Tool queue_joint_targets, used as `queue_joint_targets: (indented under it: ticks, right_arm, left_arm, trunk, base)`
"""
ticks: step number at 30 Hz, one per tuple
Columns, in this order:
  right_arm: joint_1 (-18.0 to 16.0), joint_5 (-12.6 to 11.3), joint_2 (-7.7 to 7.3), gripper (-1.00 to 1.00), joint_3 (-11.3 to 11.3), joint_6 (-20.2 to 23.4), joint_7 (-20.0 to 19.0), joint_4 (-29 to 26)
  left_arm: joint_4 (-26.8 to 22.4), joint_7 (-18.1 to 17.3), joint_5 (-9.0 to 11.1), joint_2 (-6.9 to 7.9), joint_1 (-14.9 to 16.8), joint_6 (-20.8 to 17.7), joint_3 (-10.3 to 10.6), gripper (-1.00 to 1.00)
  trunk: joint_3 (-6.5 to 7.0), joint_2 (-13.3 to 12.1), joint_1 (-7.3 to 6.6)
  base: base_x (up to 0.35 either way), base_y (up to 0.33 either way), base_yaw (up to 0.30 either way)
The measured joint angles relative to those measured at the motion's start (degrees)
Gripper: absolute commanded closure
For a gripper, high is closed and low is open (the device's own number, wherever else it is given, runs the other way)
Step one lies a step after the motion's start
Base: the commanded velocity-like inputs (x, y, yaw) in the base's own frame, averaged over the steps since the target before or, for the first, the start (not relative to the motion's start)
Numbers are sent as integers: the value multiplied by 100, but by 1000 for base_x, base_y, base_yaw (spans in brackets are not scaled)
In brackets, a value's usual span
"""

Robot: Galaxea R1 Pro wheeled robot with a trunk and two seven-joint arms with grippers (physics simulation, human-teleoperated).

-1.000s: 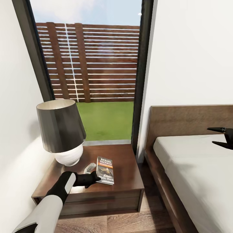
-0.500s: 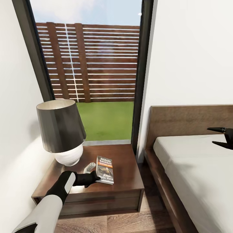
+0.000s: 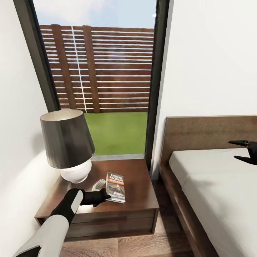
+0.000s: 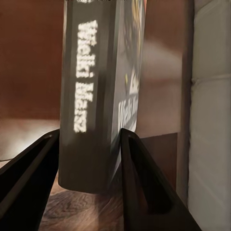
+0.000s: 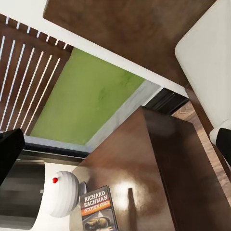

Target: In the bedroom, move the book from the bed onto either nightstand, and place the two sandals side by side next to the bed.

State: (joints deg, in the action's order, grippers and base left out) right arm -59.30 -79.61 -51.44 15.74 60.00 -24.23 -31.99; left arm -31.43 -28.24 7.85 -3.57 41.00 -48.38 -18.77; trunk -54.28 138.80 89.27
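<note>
The book (image 3: 116,186), dark with white lettering and an orange band, lies on the nightstand (image 3: 139,178) beside the lamp. My left gripper (image 3: 105,196) is at the book's near left corner. In the left wrist view its two fingers (image 4: 33,168) press on either side of the book's spine (image 4: 89,96). My right gripper (image 3: 244,150) hangs open over the bed (image 3: 214,185) with nothing between its fingers. The right wrist view looks down on the book (image 5: 98,209) and the nightstand (image 5: 163,163). The sandals are out of view.
A lamp (image 3: 67,142) with a dark shade and a white base stands on the nightstand's left half, close to my left arm. Behind is a tall window (image 3: 100,71). A narrow strip of wood floor (image 3: 160,214) separates nightstand and bed frame.
The book and my left gripper have shifted very slightly to the left. The right arm has not moved.
</note>
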Motion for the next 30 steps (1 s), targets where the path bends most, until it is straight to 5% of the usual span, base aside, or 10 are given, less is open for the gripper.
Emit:
queue_joint_targets:
  ticks: [30]
  right_arm:
    - [0, 7, 9, -100, 2, 0, 0, 0]
  left_arm:
    - [0, -2, 1, -4, 0, 1, 0, 100]
  trunk:
    - [-54, 120, 66]
  base:
    - [0, 0, 0]
